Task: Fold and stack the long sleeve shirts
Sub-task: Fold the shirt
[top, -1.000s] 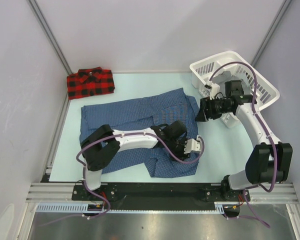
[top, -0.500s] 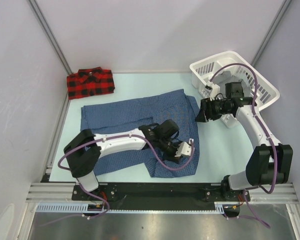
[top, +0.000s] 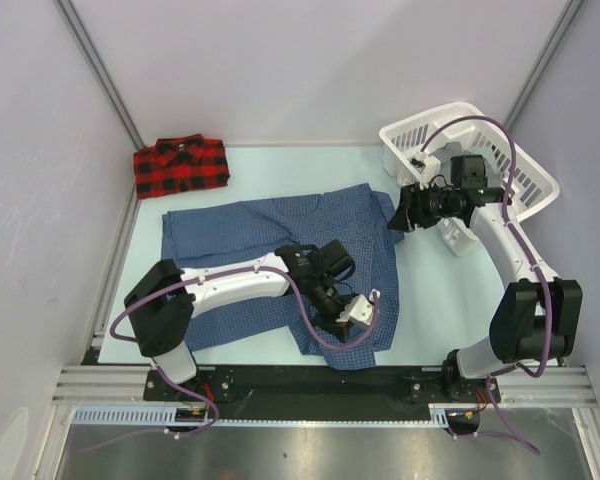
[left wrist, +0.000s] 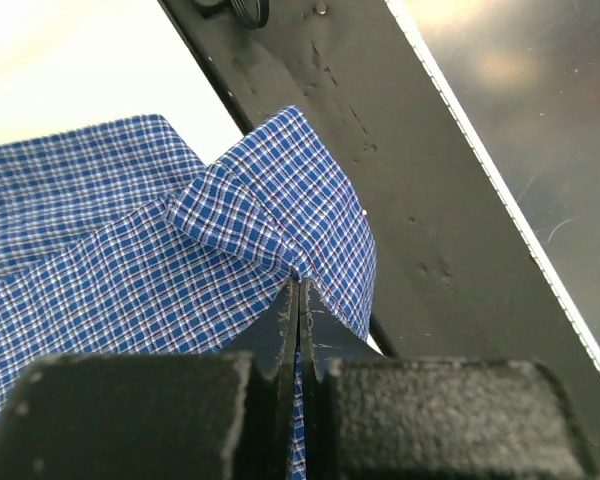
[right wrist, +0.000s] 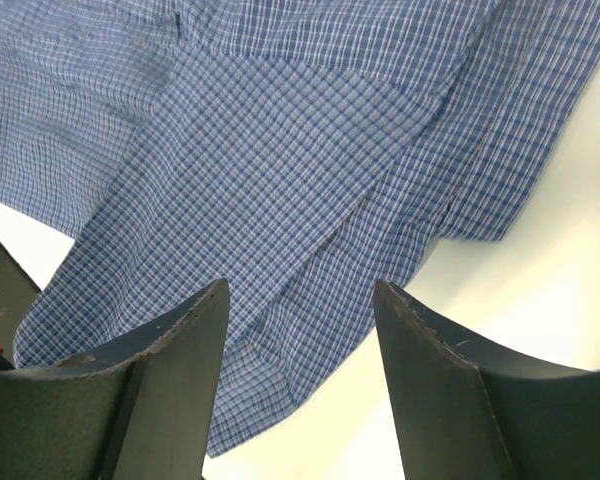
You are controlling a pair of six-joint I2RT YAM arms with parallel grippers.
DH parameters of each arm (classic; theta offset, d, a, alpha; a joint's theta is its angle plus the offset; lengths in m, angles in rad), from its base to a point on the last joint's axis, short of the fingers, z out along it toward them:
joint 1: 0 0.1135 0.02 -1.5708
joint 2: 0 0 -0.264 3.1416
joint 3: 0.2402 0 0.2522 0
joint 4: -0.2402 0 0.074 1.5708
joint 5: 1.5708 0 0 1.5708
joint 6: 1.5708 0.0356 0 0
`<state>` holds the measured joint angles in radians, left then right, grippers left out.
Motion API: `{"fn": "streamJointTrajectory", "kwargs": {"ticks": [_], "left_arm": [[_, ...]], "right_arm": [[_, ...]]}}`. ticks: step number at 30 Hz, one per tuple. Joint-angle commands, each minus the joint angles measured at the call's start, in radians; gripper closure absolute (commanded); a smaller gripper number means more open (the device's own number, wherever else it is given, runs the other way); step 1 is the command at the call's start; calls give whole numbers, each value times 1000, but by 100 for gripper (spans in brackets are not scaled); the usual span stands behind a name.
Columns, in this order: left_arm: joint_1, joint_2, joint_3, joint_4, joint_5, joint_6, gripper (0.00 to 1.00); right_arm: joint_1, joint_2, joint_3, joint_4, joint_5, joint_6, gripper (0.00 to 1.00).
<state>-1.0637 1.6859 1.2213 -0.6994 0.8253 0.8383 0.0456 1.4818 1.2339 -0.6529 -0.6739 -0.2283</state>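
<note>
Left gripper [left wrist: 298,300] clamped on an edge of the blue check shirt [top: 240,230]; right gripper [right wrist: 300,300] hovers, jaws apart, empty; a one-sided pull may slip or skew the fold

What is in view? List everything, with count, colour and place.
blue checked shirt: one, dark blue with fine white check, spread over the middle of the table
plaid shirt: one, red and black, folded, far left corner
basket: one, white plastic, far right corner
table: one, pale blue top
rail: one, black, along the near edge
left claw: one, black, shut on a fold of the blue checked shirt near its near edge
right claw: one, black, open, over the far right part of the blue checked shirt
</note>
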Motion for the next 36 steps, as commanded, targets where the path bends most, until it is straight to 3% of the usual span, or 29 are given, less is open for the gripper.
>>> {"fn": "streamJointTrajectory", "kwargs": {"ticks": [1, 5, 12, 14, 15, 19, 22, 25, 27, 29, 33, 34, 36], "left_arm": [[5, 12, 14, 38, 51, -63, 98], [108, 21, 3, 227, 93, -275, 95], [365, 162, 156, 287, 254, -479, 91], [461, 199, 176, 299, 276, -525, 83], [497, 205, 170, 316, 276, -553, 74], [735, 163, 28, 477, 241, -709, 49], [801, 58, -29, 424, 161, -620, 31], [756, -60, -46, 330, 10, -475, 19], [711, -124, -58, 286, -60, -429, 17], [613, -164, -81, 284, -162, -365, 6], [352, -219, -150, 385, -458, -271, 0], [264, -185, -135, 386, -498, -252, 1], [191, -126, -50, 376, -615, -257, 1]], "right_arm": [[0, 6, 50, 67, -41, 33, 34], [0, -3, 50, 65, -68, 29, 31], [17, 23, 85, 36, -88, -9, 24], [29, 44, 102, 23, -96, -13, 24], [37, 64, 113, 13, -99, -13, 24], [76, 97, 98, 4, -107, -14, 24], [99, 115, 73, 4, -115, -5, 25], [96, 118, 47, -42, -139, -22, 27], [96, 104, 29, -80, -150, -75, 28], [100, 81, -8, -99, -126, -108, 28], [44, 78, -43, -109, -147, -73, 28], [5, 81, -42, -109, -148, -66, 28], [-29, 83, -36, -110, -159, -42, 28]]}}
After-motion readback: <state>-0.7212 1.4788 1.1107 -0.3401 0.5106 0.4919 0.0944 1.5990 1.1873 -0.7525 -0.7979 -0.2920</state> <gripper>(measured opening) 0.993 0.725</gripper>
